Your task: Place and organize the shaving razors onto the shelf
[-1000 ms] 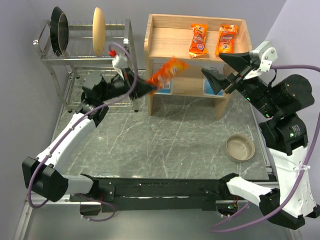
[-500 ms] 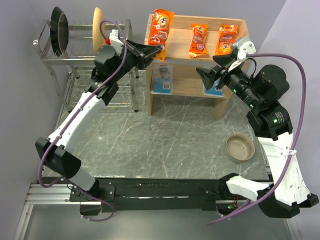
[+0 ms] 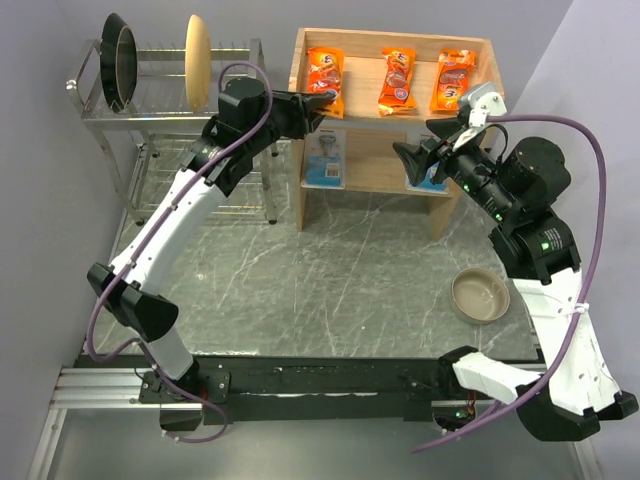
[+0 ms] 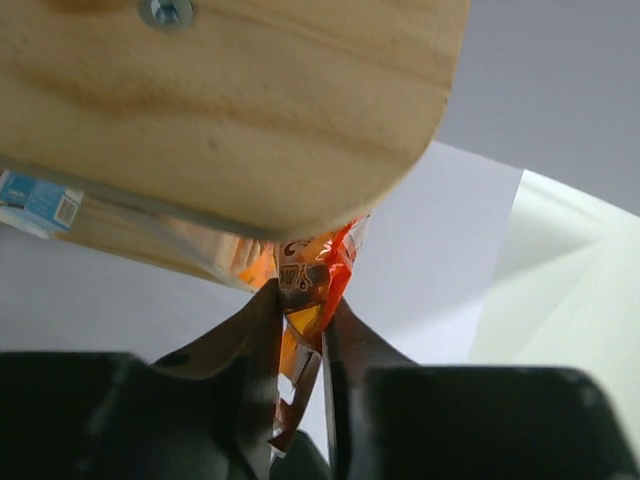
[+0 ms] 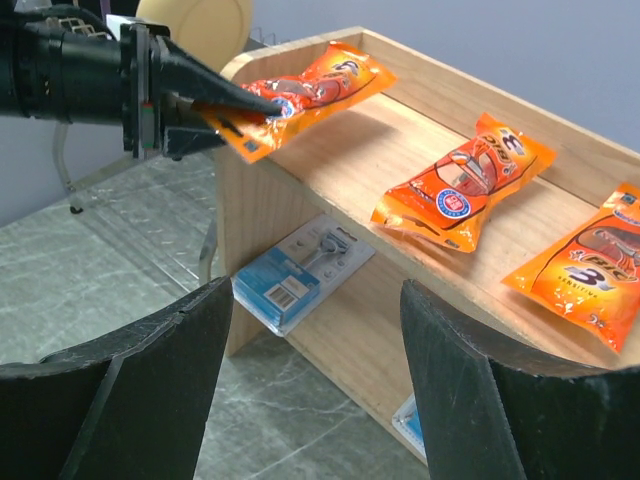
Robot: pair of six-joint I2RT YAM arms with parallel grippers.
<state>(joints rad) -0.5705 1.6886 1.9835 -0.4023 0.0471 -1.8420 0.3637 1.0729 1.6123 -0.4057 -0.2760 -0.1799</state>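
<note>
I am at the placing step for the third packet [image 3: 326, 68]. The left gripper [image 3: 318, 99] has its fingers [image 4: 250, 340] pinched on the near end of this packet. The packet sits at the left end of the top board of the shelf [image 3: 400, 36], and its held end sticks out over the front edge. From the right wrist view I cannot tell if the far end rests fully on the wood or hangs just above it. The middle packet [image 3: 397, 80] and the right packet [image 3: 453, 80] lie flat on the same board, apart from each other. On the lower tier there is a left card [image 3: 325, 160] and a right card [image 3: 422, 181], the second partly hidden behind the right gripper [image 3: 427, 140]. That gripper hovers in front of the right side of the shelf, its jaws wide and holding nothing. I judge that the next move is to open the left fingers and pull back to the left, slowly, so the packet is not dragged off the edge. Because it overhangs the front edge, it may afterwards need a small push inward to line up with the others.
</note>
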